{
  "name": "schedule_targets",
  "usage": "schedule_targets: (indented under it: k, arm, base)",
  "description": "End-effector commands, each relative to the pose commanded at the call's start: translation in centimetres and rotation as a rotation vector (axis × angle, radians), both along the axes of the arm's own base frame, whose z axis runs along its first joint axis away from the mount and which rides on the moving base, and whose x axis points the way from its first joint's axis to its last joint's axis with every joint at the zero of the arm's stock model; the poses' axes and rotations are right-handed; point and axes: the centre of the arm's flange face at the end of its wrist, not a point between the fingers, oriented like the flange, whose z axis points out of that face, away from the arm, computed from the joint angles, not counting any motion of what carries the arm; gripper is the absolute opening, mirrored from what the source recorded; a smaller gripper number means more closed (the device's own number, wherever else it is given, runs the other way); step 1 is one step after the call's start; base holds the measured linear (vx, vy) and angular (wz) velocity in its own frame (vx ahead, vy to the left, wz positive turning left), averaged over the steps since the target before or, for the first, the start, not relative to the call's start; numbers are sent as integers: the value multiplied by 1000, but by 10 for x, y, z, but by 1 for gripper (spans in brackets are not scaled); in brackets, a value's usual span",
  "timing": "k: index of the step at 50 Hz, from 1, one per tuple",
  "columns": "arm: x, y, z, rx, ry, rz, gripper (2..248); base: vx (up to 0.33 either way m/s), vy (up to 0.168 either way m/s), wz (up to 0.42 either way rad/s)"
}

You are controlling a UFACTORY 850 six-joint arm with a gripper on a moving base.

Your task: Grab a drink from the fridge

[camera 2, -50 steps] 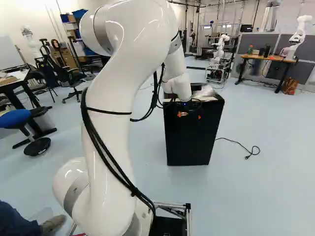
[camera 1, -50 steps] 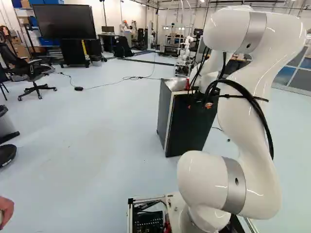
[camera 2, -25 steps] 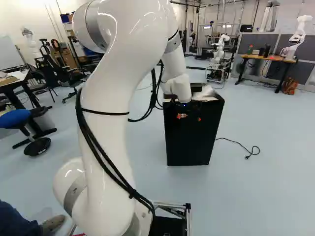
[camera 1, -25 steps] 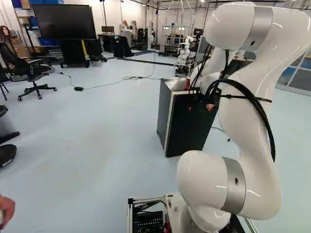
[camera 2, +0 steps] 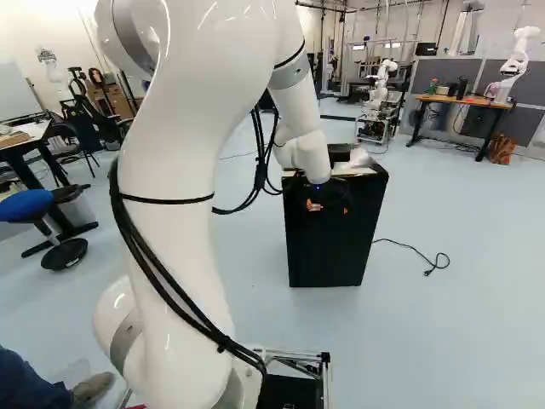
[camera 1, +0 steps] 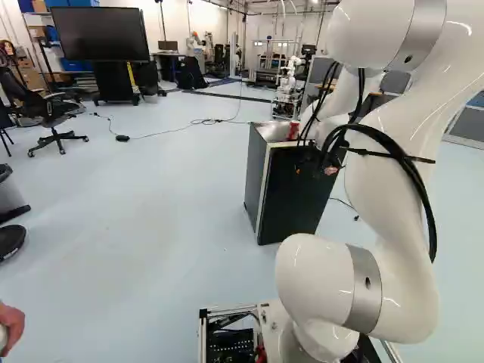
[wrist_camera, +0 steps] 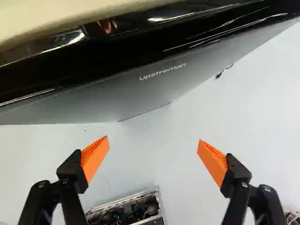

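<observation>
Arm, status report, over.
Hand open, empty, near top front edge of fridge. Door looks shut. Red can on top. Nothing seen blocking door.

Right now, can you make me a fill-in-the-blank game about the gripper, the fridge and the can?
1. The gripper is not shut; it is ____.
2. The gripper's pads are coloured ____.
3. In the right base view, the side of the fridge facing us is coloured ____.
4. In the left base view, the can at the top of the fridge is coloured ____.

Missing words: open; orange; black; red.
</observation>
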Motion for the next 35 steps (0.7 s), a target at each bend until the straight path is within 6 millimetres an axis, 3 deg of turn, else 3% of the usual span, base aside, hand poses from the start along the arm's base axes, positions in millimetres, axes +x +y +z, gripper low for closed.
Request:
schedule_targets:
  k: [20,35]
  arm:
    - [-24,17,9,-33,-126,19,247]
    - [-26,39,16,-60,-237,65,247]
  base:
    - [0,0,0]
    - [0,0,0]
